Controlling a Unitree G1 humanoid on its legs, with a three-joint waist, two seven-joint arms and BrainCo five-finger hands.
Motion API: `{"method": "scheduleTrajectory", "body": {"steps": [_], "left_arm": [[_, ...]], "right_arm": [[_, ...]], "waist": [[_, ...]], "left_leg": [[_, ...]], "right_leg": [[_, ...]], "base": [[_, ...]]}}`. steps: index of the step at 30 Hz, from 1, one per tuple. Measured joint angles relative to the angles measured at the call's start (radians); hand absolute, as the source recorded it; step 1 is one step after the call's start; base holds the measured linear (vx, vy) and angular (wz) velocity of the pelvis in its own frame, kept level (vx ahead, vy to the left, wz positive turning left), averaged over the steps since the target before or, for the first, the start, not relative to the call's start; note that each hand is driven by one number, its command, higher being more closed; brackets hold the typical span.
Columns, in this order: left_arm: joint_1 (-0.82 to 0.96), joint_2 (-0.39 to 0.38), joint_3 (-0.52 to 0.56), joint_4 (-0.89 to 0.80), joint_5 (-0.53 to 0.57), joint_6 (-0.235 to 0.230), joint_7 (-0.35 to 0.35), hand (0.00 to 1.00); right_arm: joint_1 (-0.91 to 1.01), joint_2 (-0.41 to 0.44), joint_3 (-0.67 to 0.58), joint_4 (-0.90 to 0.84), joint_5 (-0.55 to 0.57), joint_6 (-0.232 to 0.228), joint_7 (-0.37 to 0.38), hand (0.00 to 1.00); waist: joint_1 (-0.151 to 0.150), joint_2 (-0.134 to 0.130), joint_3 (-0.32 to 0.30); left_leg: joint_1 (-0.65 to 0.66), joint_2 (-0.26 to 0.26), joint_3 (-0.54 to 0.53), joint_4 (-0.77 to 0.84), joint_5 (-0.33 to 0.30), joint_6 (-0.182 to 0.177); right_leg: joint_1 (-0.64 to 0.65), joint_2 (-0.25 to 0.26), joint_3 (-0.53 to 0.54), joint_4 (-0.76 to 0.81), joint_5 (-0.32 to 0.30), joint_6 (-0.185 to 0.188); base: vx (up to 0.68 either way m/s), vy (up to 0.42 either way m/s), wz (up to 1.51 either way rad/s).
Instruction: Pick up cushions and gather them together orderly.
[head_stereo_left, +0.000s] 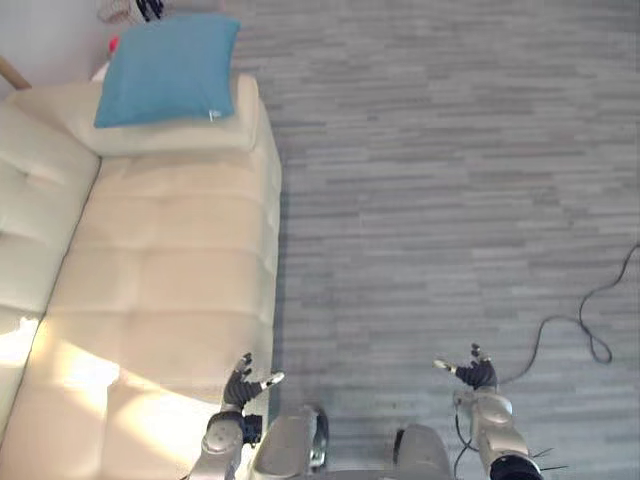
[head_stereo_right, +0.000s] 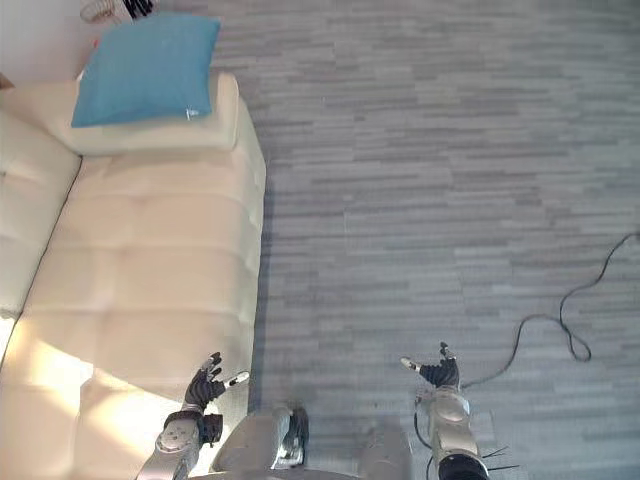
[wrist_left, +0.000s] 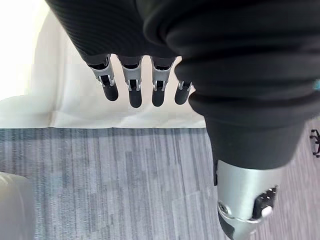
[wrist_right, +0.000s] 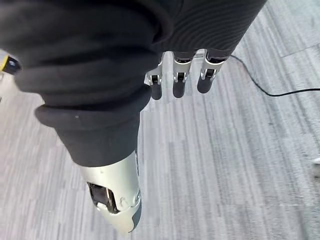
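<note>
We place the blue cushion (head_stereo_left: 168, 68) near twelve o'clock, well apart from our nearer left hand (head_stereo_left: 240, 385), released like the right hand (head_stereo_left: 474, 373).

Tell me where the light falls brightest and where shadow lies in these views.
Left eye view: a sunlit patch on the sofa seat beside the left hand; a shadow band on the floor along the sofa's front. Left wrist view: the sofa glares near white.
</note>
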Motion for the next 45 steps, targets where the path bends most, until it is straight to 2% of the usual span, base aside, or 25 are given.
{"method": "scheduleTrajectory", "body": {"steps": [3,5,6,7,8,9,11,12,13,15,18,20,21,23,26,27,28,31,34,36,38,39,40,43,45], "left_arm": [[-0.036,0.014,0.004,0.013,0.0,0.0,0.0,0.0],[-0.078,0.006,0.011,0.046,0.0,0.0,0.002,0.0],[-0.085,0.006,0.012,0.048,0.001,-0.001,0.004,0.0],[-0.086,0.0,0.013,0.057,0.002,-0.002,0.008,0.0],[-0.104,-0.023,0.012,0.072,0.002,-0.002,0.011,0.0],[-0.127,-0.037,0.009,0.076,0.002,-0.004,0.012,0.0],[-0.134,-0.065,0.012,0.088,0.002,-0.007,0.019,0.0],[-0.128,-0.072,0.012,0.092,0.001,-0.007,0.019,0.0],[-0.129,-0.074,0.015,0.08,0.0,-0.012,0.019,0.0],[-0.12,-0.074,0.016,0.062,-0.002,-0.015,0.02,0.0],[-0.085,-0.074,0.027,0.015,-0.01,-0.016,0.021,0.0],[-0.041,-0.076,0.07,0.011,-0.011,-0.015,0.022,0.0],[-0.029,-0.075,0.079,0.017,-0.011,-0.015,0.022,0.0],[-0.034,-0.073,0.108,0.01,-0.012,-0.016,0.024,0.0],[-0.01,-0.103,0.191,-0.004,-0.024,-0.014,0.024,0.0],[0.01,-0.106,0.191,-0.004,-0.044,-0.014,0.024,0.0],[0.016,-0.099,0.192,-0.001,-0.058,-0.013,0.027,0.0],[0.035,-0.093,0.209,0.008,-0.089,-0.012,0.052,0.0],[0.041,-0.093,0.209,0.015,-0.09,-0.012,0.066,0.0],[0.01,-0.097,0.208,0.022,-0.089,-0.012,0.067,0.0],[-0.014,-0.096,0.204,0.036,-0.088,-0.014,0.07,0.0],[-0.026,-0.094,0.201,0.038,-0.088,-0.014,0.072,0.0],[-0.041,-0.108,0.198,0.055,-0.089,-0.014,0.077,0.0],[-0.039,-0.137,0.177,0.041,-0.096,-0.016,0.084,0.0],[-0.037,-0.15,0.179,0.026,-0.111,-0.016,0.084,0.0]], "right_arm": [[-0.033,-0.019,0.0,0.012,0.0,0.0,0.01,0.0],[-0.034,-0.048,0.0,0.013,0.0,0.001,0.011,0.0],[-0.023,-0.053,-0.002,0.012,0.0,0.001,0.01,0.0],[0.002,-0.061,-0.009,0.012,-0.001,0.005,0.01,0.0],[-0.003,-0.078,-0.018,0.013,-0.001,0.011,0.01,0.0],[-0.014,-0.078,-0.032,0.007,-0.001,0.017,0.01,0.0],[-0.014,-0.08,-0.027,0.003,0.0,0.021,0.015,0.0],[-0.014,-0.077,-0.016,0.001,0.004,0.02,0.021,0.0],[-0.01,-0.062,-0.018,0.001,0.016,0.018,0.022,0.0],[-0.019,-0.056,-0.019,-0.004,0.039,0.014,0.023,0.0],[-0.038,-0.061,-0.02,0.001,0.047,0.01,0.022,0.0],[-0.052,-0.073,-0.018,0.037,0.046,0.008,0.022,0.0],[-0.054,-0.074,-0.02,0.05,0.046,0.007,0.021,0.0],[-0.05,-0.076,-0.019,0.059,0.046,0.01,0.023,0.0],[-0.059,-0.076,-0.027,0.061,0.043,0.009,0.026,0.0],[-0.054,-0.074,-0.027,0.064,0.038,0.007,0.026,0.0],[-0.042,-0.07,-0.027,0.063,0.035,0.004,0.028,0.0],[-0.003,-0.069,-0.027,0.063,0.028,0.004,0.029,0.0],[0.018,-0.069,-0.027,0.05,0.024,-0.003,0.03,0.0],[0.046,-0.067,-0.031,0.032,0.025,-0.005,0.03,0.0],[0.062,-0.064,-0.041,0.031,0.025,-0.005,0.027,0.0],[0.076,-0.058,-0.048,0.033,0.025,-0.004,0.025,0.0],[0.079,-0.057,-0.056,0.04,0.029,-0.003,0.026,0.0],[0.069,-0.046,-0.057,0.001,0.04,-0.006,0.027,0.0],[0.071,-0.04,-0.058,-0.015,0.048,-0.009,0.027,0.0]], "waist": [[-0.034,0.028,0.008],[-0.058,0.06,0.019],[-0.066,0.055,0.015],[-0.078,0.059,0.001],[-0.076,0.101,0.001],[-0.086,0.109,0.0],[-0.091,0.108,0.002],[-0.082,0.102,0.009],[-0.058,0.112,0.015],[-0.027,0.083,0.029],[0.009,0.077,0.034],[0.014,0.096,0.025],[0.019,0.106,0.023],[0.036,0.058,0.012],[0.039,0.043,0.005],[0.033,0.039,-0.003],[0.025,0.029,-0.007],[0.008,0.017,-0.016],[0.006,0.024,-0.022],[-0.005,0.034,-0.028],[-0.027,0.028,-0.029],[-0.023,0.011,-0.037],[-0.02,0.026,-0.039],[0.002,0.047,-0.061],[0.007,0.057,-0.062]], "left_leg": [[0.126,0.028,-0.034,-0.123,0.0,-0.004],[0.186,0.065,-0.051,-0.147,-0.003,-0.05],[0.217,0.072,-0.067,-0.146,-0.004,-0.084],[0.26,0.09,-0.126,-0.118,-0.015,-0.112],[0.251,0.118,-0.142,-0.089,-0.004,-0.131],[0.208,0.139,-0.158,0.014,0.091,-0.23],[0.108,0.142,-0.144,0.264,0.454,-0.223],[0.055,0.178,-0.13,0.398,0.521,-0.228],[-0.084,0.255,-0.046,0.666,0.379,-0.124],[-0.218,0.246,-0.002,0.723,0.289,-0.095],[-0.384,0.195,0.067,0.482,0.215,-0.104],[-0.413,0.165,0.16,0.044,0.285,-0.162],[-0.394,0.163,0.208,0.007,0.348,-0.02],[-0.368,0.122,0.275,0.0,0.309,0.011],[-0.347,0.102,0.261,0.117,0.19,0.092],[-0.288,0.073,0.232,0.095,0.146,0.073],[-0.241,0.042,0.194,0.07,0.132,0.068],[-0.095,-0.022,0.079,-0.026,0.131,0.068],[-0.006,-0.033,-0.042,-0.064,0.131,0.068],[0.006,-0.031,-0.161,-0.062,0.13,0.063],[0.014,-0.03,-0.243,-0.043,0.105,-0.018],[0.02,-0.031,-0.27,-0.027,0.075,-0.068],[0.015,-0.013,-0.305,0.0,0.05,-0.106],[-0.061,0.079,-0.259,0.05,0.118,-0.207],[-0.094,0.172,-0.058,0.112,0.186,-0.191]], "right_leg": [[-0.135,0.043,-0.096,-0.256,-0.015,-0.039],[-0.171,0.127,-0.057,-0.562,0.096,-0.054],[-0.15,0.159,-0.018,-0.754,0.205,-0.057],[-0.13,0.179,0.036,-0.821,0.479,-0.088],[-0.149,0.203,0.008,-0.745,0.424,-0.101],[-0.158,0.189,-0.015,-0.642,0.333,-0.117],[-0.051,0.175,-0.051,-0.627,0.229,-0.124],[0.026,0.181,-0.059,-0.675,0.212,-0.125],[0.173,0.207,-0.076,-0.763,0.196,-0.136],[0.295,0.204,-0.075,-0.859,0.183,-0.131],[0.426,0.19,-0.076,-0.973,0.157,-0.088],[0.511,0.18,-0.083,-0.986,0.084,-0.013],[0.536,0.181,-0.079,-0.984,0.063,0.004],[0.555,0.132,-0.083,-0.988,0.073,-0.024],[0.574,0.092,-0.082,-0.833,0.087,0.058],[0.507,0.062,-0.06,-0.596,0.126,0.142],[0.43,0.043,-0.022,-0.366,0.149,0.162],[0.247,0.036,-0.026,-0.022,0.076,0.105],[0.122,0.046,-0.062,-0.184,-0.003,0.006],[0.06,0.119,0.056,-0.408,-0.001,0.01],[0.076,0.16,0.211,-0.664,0.07,0.036],[0.088,0.157,0.246,-0.767,0.17,0.037],[0.099,0.16,0.222,-0.73,0.24,0.014],[0.149,0.147,0.043,-0.744,0.193,-0.042],[0.258,0.148,-0.083,-0.819,0.184,-0.063]], "base": [[0.61,-0.041,0.13],[0.65,-0.112,0.38],[0.9,-0.25,0.61],[0.91,-0.253,0.52],[0.91,-0.251,0.6],[0.73,-0.184,0.38],[0.78,-0.215,0.4],[0.78,-0.17,0.25],[0.75,-0.134,0.13],[0.58,-0.063,0.06],[0.61,0.066,-0.03],[0.66,0.198,-0.04],[0.5,0.164,0.07],[0.57,0.18,0.25],[0.64,0.244,0.51],[0.55,0.215,0.79],[0.63,0.175,0.96],[0.54,0.0,1.29],[0.41,-0.098,1.06],[0.37,-0.216,1.59],[0.37,-0.288,1.88],[0.3,-0.292,1.56],[0.31,-0.359,1.51],[0.26,-0.38,1.54],[0.21,-0.344,1.78]]}}
